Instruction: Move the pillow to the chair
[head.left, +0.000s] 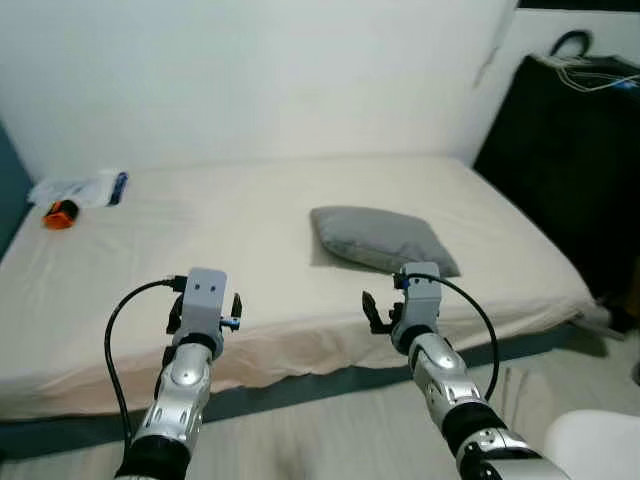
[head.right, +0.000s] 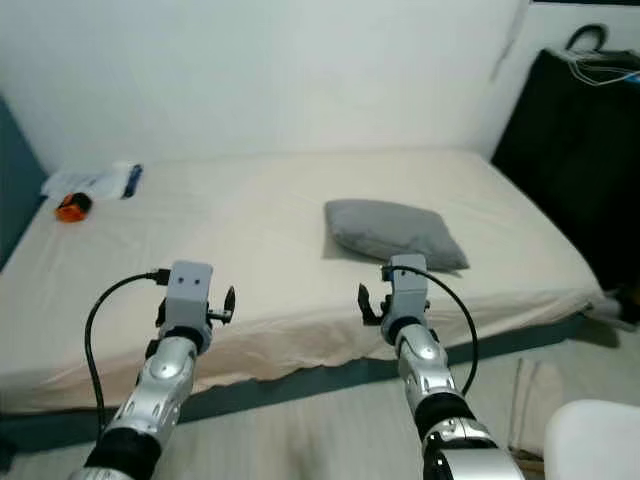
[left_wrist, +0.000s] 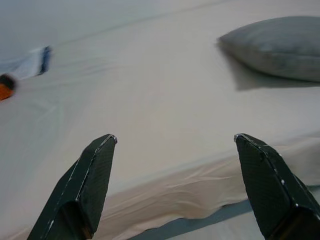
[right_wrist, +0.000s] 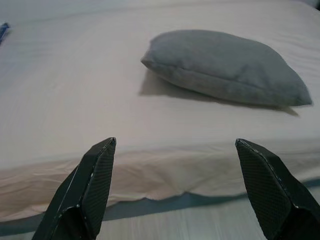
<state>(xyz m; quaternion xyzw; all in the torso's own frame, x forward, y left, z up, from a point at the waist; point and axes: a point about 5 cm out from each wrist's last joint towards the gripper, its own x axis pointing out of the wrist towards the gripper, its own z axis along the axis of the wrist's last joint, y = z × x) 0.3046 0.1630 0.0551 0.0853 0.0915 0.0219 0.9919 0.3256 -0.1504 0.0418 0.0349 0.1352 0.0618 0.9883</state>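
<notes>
On the bed (head.left: 250, 230), grey pillow (head.left: 382, 240) (both grippers spread, short of it)

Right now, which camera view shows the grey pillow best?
The right wrist view: the pillow lies whole and large on the bed, ahead of the open right gripper. Both eye views show it whole but smaller. In the left wrist view its far end is cut off.

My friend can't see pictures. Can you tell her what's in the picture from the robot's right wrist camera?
A gray pillow lies flat on a bed with a cream sheet, a little way in from the bed's near edge. The right gripper points toward it from in front of the bed, its two black fingers spread wide open and holding nothing.
</notes>
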